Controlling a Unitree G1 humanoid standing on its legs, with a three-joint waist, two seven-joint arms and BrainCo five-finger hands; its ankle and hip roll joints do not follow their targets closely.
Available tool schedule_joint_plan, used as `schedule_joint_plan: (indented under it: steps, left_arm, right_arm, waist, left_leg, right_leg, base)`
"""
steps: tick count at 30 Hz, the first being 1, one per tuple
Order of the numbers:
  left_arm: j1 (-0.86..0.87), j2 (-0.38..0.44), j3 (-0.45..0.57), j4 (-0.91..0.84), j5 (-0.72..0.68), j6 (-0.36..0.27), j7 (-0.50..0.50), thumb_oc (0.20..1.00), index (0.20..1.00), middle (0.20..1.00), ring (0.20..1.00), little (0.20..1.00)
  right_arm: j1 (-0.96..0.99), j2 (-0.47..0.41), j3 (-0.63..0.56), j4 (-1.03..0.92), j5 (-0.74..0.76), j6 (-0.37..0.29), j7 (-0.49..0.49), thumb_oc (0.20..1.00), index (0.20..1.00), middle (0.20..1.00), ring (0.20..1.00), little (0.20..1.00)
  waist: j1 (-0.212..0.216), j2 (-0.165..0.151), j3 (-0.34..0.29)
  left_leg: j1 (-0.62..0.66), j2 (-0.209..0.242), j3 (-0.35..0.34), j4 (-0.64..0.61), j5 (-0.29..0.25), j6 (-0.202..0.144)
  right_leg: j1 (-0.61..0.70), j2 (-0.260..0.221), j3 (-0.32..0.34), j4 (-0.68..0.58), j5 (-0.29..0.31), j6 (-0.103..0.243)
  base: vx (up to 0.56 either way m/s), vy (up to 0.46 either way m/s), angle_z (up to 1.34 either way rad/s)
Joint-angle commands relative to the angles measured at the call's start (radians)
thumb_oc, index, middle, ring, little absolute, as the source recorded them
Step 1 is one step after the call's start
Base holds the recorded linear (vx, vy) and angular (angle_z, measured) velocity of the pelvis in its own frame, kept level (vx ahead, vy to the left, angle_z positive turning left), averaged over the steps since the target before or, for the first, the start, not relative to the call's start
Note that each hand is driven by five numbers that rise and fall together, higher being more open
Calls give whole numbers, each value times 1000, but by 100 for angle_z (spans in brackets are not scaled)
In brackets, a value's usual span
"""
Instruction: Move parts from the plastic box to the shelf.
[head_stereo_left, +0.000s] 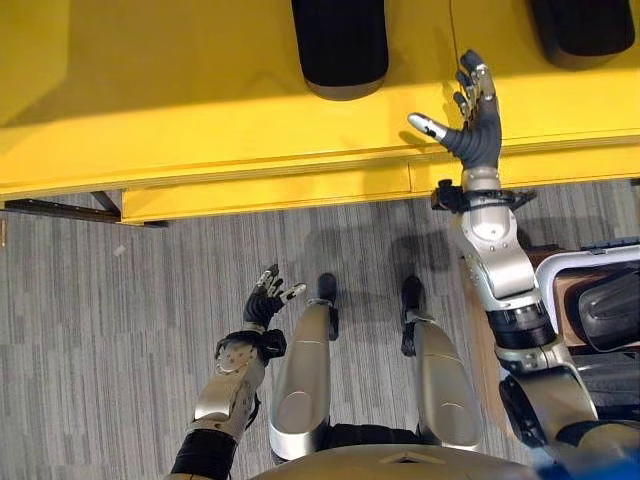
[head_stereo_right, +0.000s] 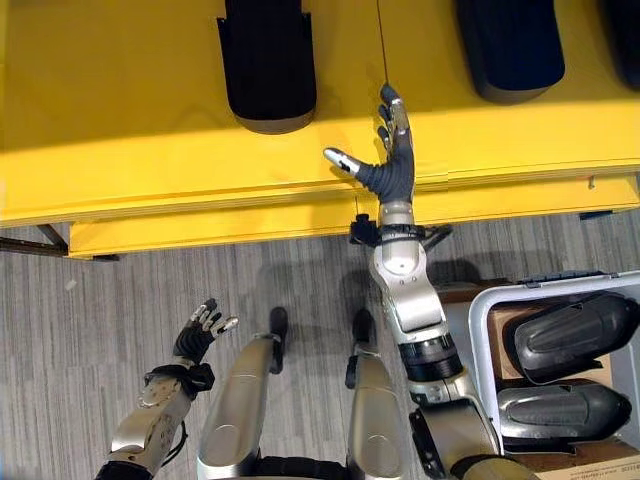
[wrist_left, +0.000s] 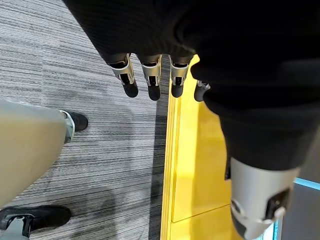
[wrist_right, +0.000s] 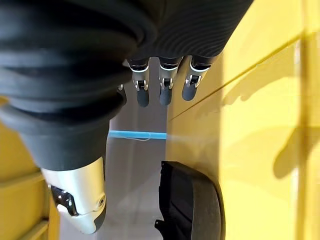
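Note:
Three black moulded parts (head_stereo_left: 340, 45) (head_stereo_left: 585, 30) lie on the yellow shelf (head_stereo_left: 200, 120), which spans the far side. My right hand (head_stereo_left: 478, 120) is raised over the shelf's front edge between two of them, open and empty, its fingers (wrist_right: 162, 85) straight; the right wrist view has one black part (wrist_right: 190, 200) lying on the shelf nearby. The grey plastic box (head_stereo_right: 480, 320) stands at the lower right, holding two black parts (head_stereo_right: 570, 335) (head_stereo_right: 560, 410). My left hand (head_stereo_left: 265, 300) hangs low over the floor, open and empty, fingers (wrist_left: 150, 80) relaxed.
Grey carpet (head_stereo_left: 120, 330) covers the floor in front of the shelf. The shelf's front lip (wrist_left: 190, 165) runs close past my left hand. A dark metal frame (head_stereo_left: 60, 208) shows under the shelf at the left.

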Motion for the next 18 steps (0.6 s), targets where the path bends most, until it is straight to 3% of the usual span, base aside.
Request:
schedule_joint_plan:
  steps: [1, 6, 7, 9, 10, 11, 12, 18]
  left_arm:
    - [69, -27, 39, -40, 20, -34, -14, 1000, 1000, 1000, 1000, 1000]
    - [70, -59, 87, -24, 35, -37, -33, 1000, 1000, 1000, 1000, 1000]
    - [73, -59, 94, -20, 39, -36, -38, 1000, 1000, 1000, 1000, 1000]
    - [73, -54, 119, -25, 63, -42, -58, 1000, 1000, 1000, 1000, 1000]
    - [73, -54, 119, -25, 63, -42, -58, 1000, 1000, 1000, 1000, 1000]
    - [69, -56, 135, -36, 79, -49, -65, 1000, 1000, 1000, 1000, 1000]
    - [68, -55, 135, -37, 86, -50, -70, 1000, 1000, 1000, 1000, 1000]
    - [49, -44, 109, -22, 122, -53, -96, 1000, 1000, 1000, 1000, 1000]
  right_arm:
    - [30, -40, -35, -128, -15, -71, 46, 1000, 1000, 1000, 1000, 1000]
    - [193, -40, -71, -182, 70, -68, 120, 1000, 1000, 1000, 1000, 1000]
    - [213, -37, -66, -168, 92, -66, 137, 1000, 1000, 1000, 1000, 1000]
    - [309, -31, -87, -142, 128, -44, 182, 1000, 1000, 1000, 1000, 1000]
    - [310, -31, -87, -142, 128, -44, 182, 1000, 1000, 1000, 1000, 1000]
    - [368, -2, -130, -122, 153, -37, 197, 1000, 1000, 1000, 1000, 1000]
    - [395, 1, -156, -126, 146, -33, 198, 1000, 1000, 1000, 1000, 1000]
    - [490, 81, -216, -105, 211, -19, 232, 1000, 1000, 1000, 1000, 1000]
  waist:
    - [-6, 13, -27]
    - [-19, 3, -27]
    - [-16, 2, -47]
    - [-12, -1, -174]
    - [-11, -1, -174]
    - [-19, 1, -245]
    - [-24, 1, -269]
    - [-70, 14, -310]
  left_leg:
    - [99, 72, -13, -145, 225, -71]
    - [269, 60, 3, -265, 228, -56]
    - [288, 58, 4, -291, 229, -54]
    - [373, 40, 22, -419, 231, -47]
    - [374, 40, 22, -420, 232, -47]
    - [417, 21, 38, -495, 227, -43]
    - [435, 12, 45, -521, 225, -41]
    - [450, -26, 62, -552, 199, -39]
  right_leg:
    - [123, -45, 10, 27, 127, 9]
    - [261, -40, 8, -48, 117, 1]
    - [273, -41, 9, -65, 116, -2]
    - [321, -52, 10, -165, 113, -14]
    - [321, -52, 10, -165, 113, -14]
    - [345, -72, 4, -206, 113, -16]
    - [354, -80, 5, -217, 113, -17]
    - [342, -104, 19, -252, 123, -17]
  base:
    - [-3, -35, -11]
    - [22, -13, -5]
    - [122, 2, -11]
    - [159, 69, -16]
    - [151, 191, -4]
    - [113, 181, 0]
    - [135, 250, 3]
    - [8, 150, -8]
